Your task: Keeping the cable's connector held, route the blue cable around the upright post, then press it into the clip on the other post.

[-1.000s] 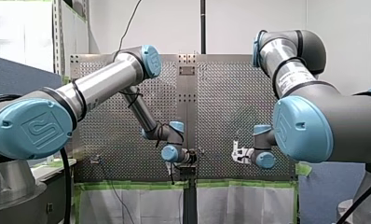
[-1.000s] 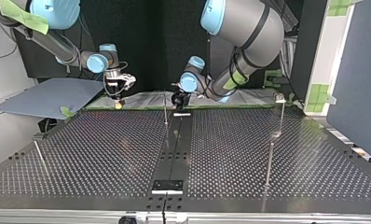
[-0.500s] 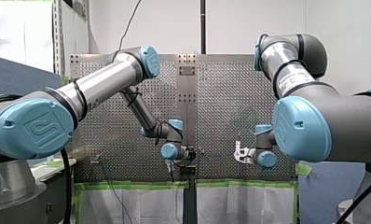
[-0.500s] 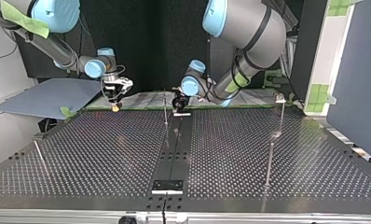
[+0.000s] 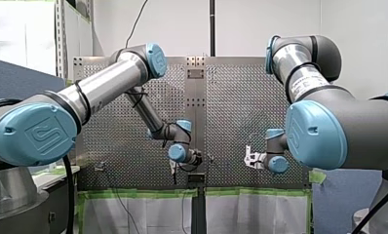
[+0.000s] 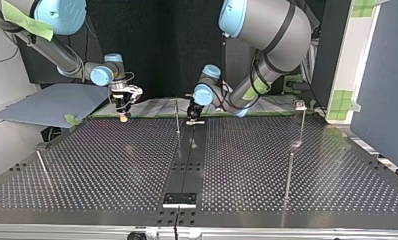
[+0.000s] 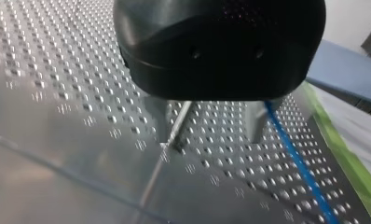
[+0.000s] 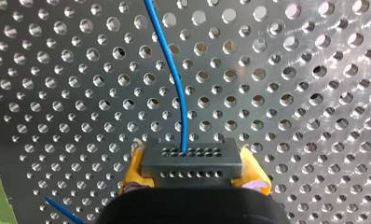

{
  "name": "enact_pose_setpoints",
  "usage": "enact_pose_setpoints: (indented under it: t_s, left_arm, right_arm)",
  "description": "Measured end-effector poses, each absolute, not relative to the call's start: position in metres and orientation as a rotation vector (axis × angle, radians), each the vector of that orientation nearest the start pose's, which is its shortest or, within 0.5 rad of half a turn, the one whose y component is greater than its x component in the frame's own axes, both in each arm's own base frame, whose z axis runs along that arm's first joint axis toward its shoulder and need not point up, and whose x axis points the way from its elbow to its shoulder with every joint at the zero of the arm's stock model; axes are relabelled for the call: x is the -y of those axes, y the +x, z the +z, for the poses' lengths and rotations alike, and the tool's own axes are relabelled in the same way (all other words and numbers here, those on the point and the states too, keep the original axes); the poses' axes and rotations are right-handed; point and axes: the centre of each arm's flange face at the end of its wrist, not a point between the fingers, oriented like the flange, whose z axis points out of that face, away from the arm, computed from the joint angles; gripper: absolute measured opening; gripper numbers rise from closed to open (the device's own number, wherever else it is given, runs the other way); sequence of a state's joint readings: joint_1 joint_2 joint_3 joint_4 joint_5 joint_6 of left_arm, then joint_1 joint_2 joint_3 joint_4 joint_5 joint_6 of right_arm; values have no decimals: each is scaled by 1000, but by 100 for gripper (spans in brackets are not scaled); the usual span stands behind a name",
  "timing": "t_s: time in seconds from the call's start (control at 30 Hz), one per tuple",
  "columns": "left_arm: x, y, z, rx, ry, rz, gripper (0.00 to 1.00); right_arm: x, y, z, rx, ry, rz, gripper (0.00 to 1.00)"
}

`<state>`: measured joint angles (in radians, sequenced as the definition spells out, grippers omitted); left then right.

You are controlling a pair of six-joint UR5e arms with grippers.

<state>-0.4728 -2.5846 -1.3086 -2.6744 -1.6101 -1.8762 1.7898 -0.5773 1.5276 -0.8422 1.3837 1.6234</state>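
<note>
Connector [image 8: 191,163] is clamped in your right claw [image 8: 191,171], which moved slightly toward the top view's left. Your left claw [image 7: 208,128], fingers [image 7: 156,119] apart, lowered beside the upright post [image 7: 176,128]; blue cable [image 7: 293,154] passes beside one finger, so I judge routing is only beginning.
</note>
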Motion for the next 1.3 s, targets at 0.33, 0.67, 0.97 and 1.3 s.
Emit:
enact_pose_setpoints:
  t_s: [0.33, 0.67, 0.97, 1.3]
  left_arm:
    - [450, 557, -3, -1939, 265, -432, 100]
    - [449, 536, 13, -1887, 384, -396, 100]
    - [438, 505, -3, -1928, 446, -370, 100]
    - [437, 488, -12, -1927, 477, -380, 100]
  right_arm:
    - [622, 295, -34, 1121, 1579, 1479, 0]
    - [624, 296, -32, 1123, 1577, 1480, 0]
    - [624, 294, -33, 1130, 1578, 1477, 0]
    - [624, 294, -33, 1134, 1582, 1474, 0]
